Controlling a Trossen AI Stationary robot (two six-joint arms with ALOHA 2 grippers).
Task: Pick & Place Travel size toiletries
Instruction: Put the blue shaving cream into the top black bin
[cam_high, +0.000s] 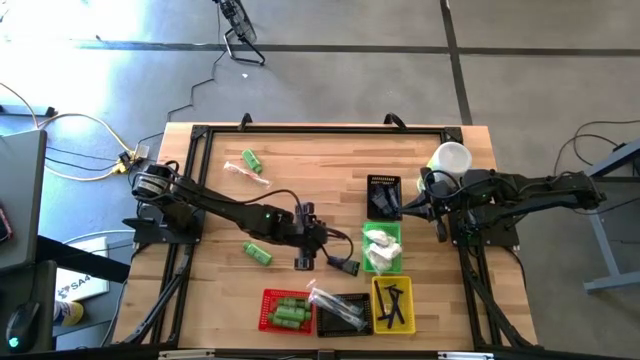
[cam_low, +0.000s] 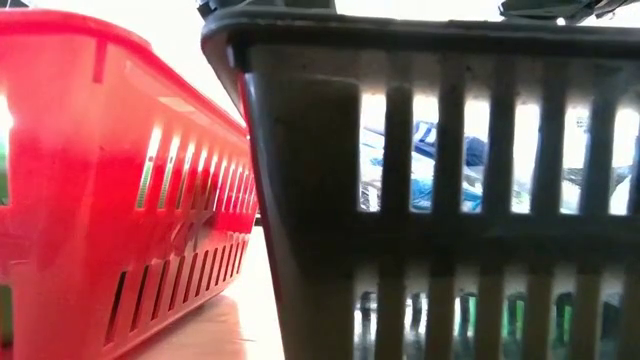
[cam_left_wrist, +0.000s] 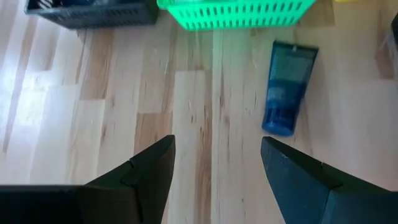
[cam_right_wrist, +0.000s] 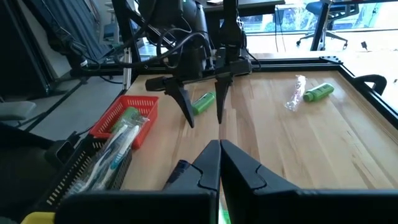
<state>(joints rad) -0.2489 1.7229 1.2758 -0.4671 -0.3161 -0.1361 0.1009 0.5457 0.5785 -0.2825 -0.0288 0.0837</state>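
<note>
- Near edge of your worktop (cam_high: 220, 160): red basket (cam_high: 268, 312) holding green bottles (cam_high: 287, 312), black basket (cam_high: 352, 303) holding clear-wrapped toothbrushes (cam_high: 330, 303), yellow basket (cam_high: 379, 322) holding thin black razors (cam_high: 393, 303).
- Mid-worktop: your left gripper (cam_high: 325, 262) hangs with fingers (cam_left_wrist: 146, 171) spread, gripping nothing; a dark navy tube (cam_left_wrist: 287, 87) lies beside it, near the green basket (cam_high: 397, 237) of white packets (cam_high: 380, 247).
- One green bottle (cam_high: 258, 253) lies just beside the left arm.
- Right edge: right gripper (cam_right_wrist: 219, 155), fingers pressed together, empty, by the white cup (cam_high: 451, 159).
- Far side: another green bottle (cam_high: 251, 160) and a wrapped item (cam_high: 240, 171).
</note>
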